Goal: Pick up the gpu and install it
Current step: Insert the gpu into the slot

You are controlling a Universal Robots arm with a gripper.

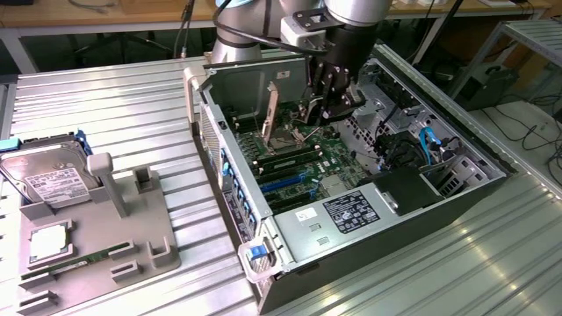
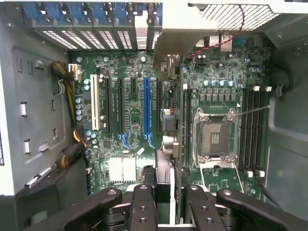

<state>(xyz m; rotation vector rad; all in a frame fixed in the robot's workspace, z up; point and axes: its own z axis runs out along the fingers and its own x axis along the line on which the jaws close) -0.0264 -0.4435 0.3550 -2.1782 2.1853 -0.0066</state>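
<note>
**GPU gripped, down inside the case over the mobo**

The hand [image 1: 323, 113] is low inside the open PC case [image 1: 399, 227]. Its jaws are pressed in on the gpu [image 2: 166, 168], pinching it by both flat faces. In the wrist view the fingers [image 2: 143, 204] sit either side of the card, which shows edge-on and stands upright on its long edge. Its pale metal bracket [image 2: 175, 41] is at the end away from the hand, up by the rear slot covers [image 2: 96, 29] w/ blue latches.

Under the card is the motherboard [image 2: 130, 144]. The card's line runs between the long blue PCIe slot [image 2: 147, 106] and the bare CPU socket [image 2: 214, 137], close beside a black slot. Can't tell whether the card's lower edge touches that slot or hangs just above it.

Further out, on the counter [image 1: 114, 92] at the exterior view's left, is a grey parts holder [image 1: 141, 237]. It carries a hard drive [image 1: 44, 174] and a green memory stick [image 1: 88, 255], both well apart from the case.

Step in hand, as I read it: pickup is done and this is the install phase, w/ the card being lined up to a slot. Seating looks to call for:
- the card's edge running parallel w/ the slot along its whole length
- the bracket meeting an open bay in the rear wall
- a straight, even push, no tilt

An off-line or tilted card would prob jam on the slot or the rear wall.
</note>
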